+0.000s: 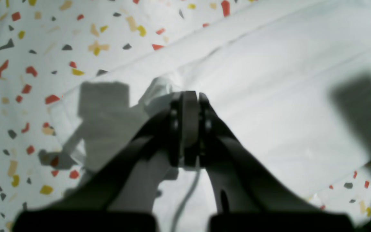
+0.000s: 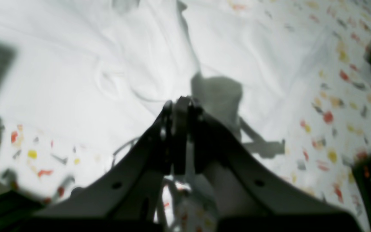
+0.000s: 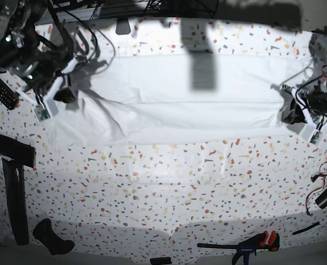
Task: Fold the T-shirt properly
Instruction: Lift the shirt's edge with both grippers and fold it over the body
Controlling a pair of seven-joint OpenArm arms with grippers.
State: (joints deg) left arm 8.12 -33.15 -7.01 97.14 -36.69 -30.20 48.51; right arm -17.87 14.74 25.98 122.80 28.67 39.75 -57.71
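Left tool (image 1: 190, 96) clamped on bunched T-shirt (image 3: 180, 102) cloth at right end; right tool (image 2: 180, 101) pinched closed on cloth at left end. T-shirt stretched as long band across far half of speckled desk (image 3: 169, 187).

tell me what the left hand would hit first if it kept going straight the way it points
Most likely the T-shirt itself: the left hand is shut with a bunch of its cloth right at the fingertips, and more white cloth lies beyond. Depth is hard to judge.
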